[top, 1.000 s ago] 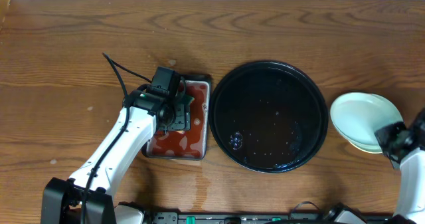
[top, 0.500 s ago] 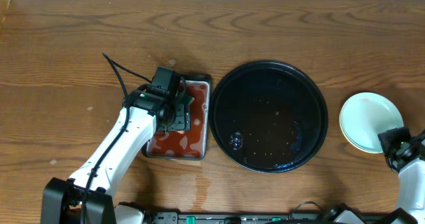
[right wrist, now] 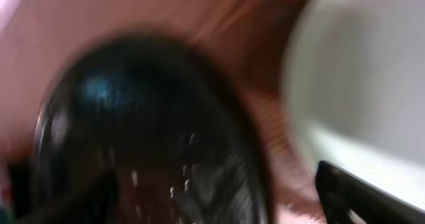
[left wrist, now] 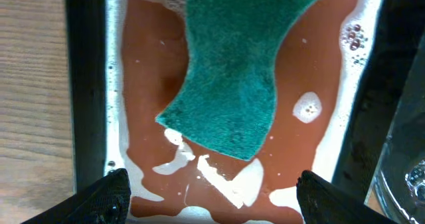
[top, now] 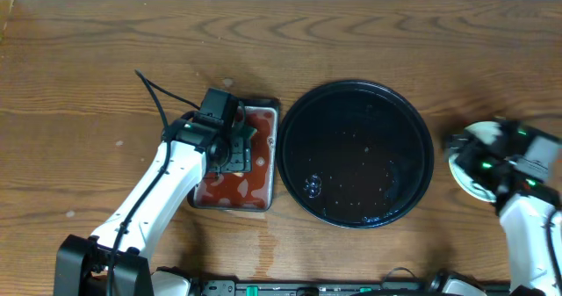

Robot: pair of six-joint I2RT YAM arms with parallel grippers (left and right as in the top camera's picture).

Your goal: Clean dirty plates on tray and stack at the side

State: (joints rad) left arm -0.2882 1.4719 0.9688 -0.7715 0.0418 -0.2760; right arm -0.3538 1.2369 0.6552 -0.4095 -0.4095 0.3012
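The round black tray (top: 351, 138) sits mid-table with only water droplets on it; it fills the left of the right wrist view as a dark blur (right wrist: 133, 117). The plates (top: 465, 186) are stacked on the wood to its right, pale mint on top, largely covered by my blurred right gripper (top: 470, 155). Seen from the right wrist, that gripper (right wrist: 219, 204) is open and holds nothing, with a pale plate (right wrist: 372, 84) at the right edge. My left gripper (left wrist: 216, 197) is open above a green sponge (left wrist: 232, 71).
A small rectangular black tray (top: 274, 147) of red soapy liquid lies just left of the round tray, with the left arm (top: 167, 191) over it. The sponge floats in that liquid. Bare wooden table runs along the back and far left.
The right gripper opened and let go of the mint plate, which settled flat on the stack. The right arm then swung up and left over the stack. The left arm stayed still.
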